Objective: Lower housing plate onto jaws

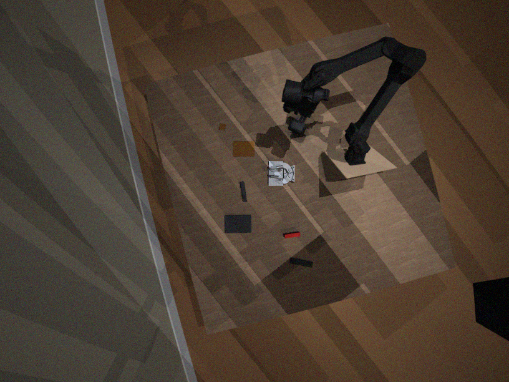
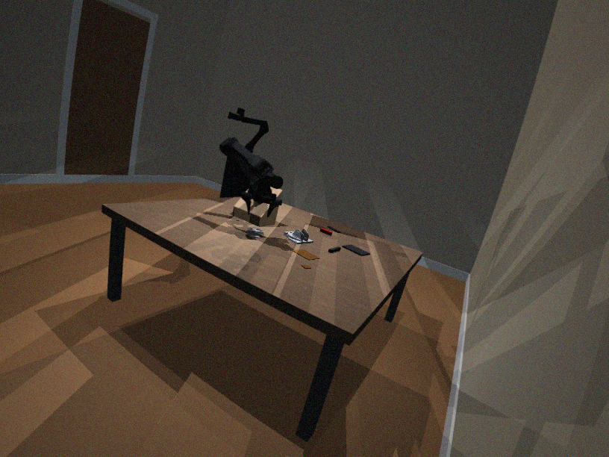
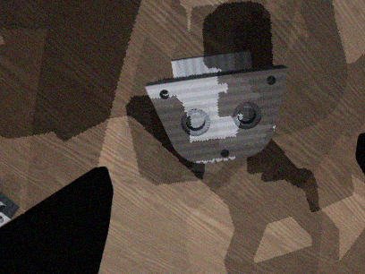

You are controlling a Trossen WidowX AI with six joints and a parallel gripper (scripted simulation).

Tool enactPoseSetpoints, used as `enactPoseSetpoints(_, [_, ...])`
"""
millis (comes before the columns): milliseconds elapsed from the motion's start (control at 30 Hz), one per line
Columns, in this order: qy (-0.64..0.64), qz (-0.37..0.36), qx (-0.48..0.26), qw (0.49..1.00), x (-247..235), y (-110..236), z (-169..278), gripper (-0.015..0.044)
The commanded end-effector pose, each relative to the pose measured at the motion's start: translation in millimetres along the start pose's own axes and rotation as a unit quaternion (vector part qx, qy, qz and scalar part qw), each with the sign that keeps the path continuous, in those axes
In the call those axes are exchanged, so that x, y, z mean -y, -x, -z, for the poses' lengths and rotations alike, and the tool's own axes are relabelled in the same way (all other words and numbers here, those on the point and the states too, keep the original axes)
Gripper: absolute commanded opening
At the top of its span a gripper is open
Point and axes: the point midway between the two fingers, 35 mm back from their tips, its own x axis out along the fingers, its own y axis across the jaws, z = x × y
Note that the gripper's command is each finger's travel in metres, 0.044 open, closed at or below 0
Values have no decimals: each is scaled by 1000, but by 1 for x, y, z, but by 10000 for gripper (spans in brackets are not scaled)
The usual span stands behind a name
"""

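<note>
Housing plate off the jaw assembly; gripper open above the plate

1. Landmark. The jaw assembly (image 1: 276, 173) (image 2: 298, 237) (image 3: 6, 215), pale with dark curved parts on top, rests on the wooden table (image 1: 394, 230) (image 2: 245, 260) (image 3: 152, 242). All locations below refer to it.

2. Task part. The housing plate (image 2: 254, 233) (image 3: 215, 96) is apart from the jaw assembly, low over the table surface. The wrist view shows its grey ribbed face, two round sockets and three small holes. A lighter part projects past its straight edge. Contact beneath the plate cannot be verified. The plate is not fitted to the assembly.

3. Gripper. The fingers of the gripper (image 1: 303, 112) (image 2: 260, 212) (image 3: 233, 161) are spread, with nothing between them. The gripper is over the plate, above the jaw assembly in the top view.

4. Surrounding items, top view:
- Orange rectangle (image 1: 243, 148) (image 2: 305, 255): upper left of the jaw assembly.
- Small orange piece (image 1: 221, 127) (image 2: 305, 266): same direction, farther out.
- Short dark bar (image 1: 243, 191) (image 2: 334, 249): lower left.
- Dark rectangle (image 1: 237, 224) (image 2: 356, 249): lower left, beyond that bar.
- Red block (image 1: 291, 235) (image 2: 325, 231): below.
- Black bar (image 1: 300, 261) (image 2: 333, 228): below, beyond the red block.
</note>
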Motion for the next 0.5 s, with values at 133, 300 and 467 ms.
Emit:
enactPoseSetpoints(133, [6, 5, -2, 1000, 3, -35, 2, 440])
enactPoseSetpoints(300, [6, 6, -1, 1000, 3, -40, 2, 440])
enactPoseSetpoints(467, [6, 6, -1, 1000, 3, -44, 2, 440])
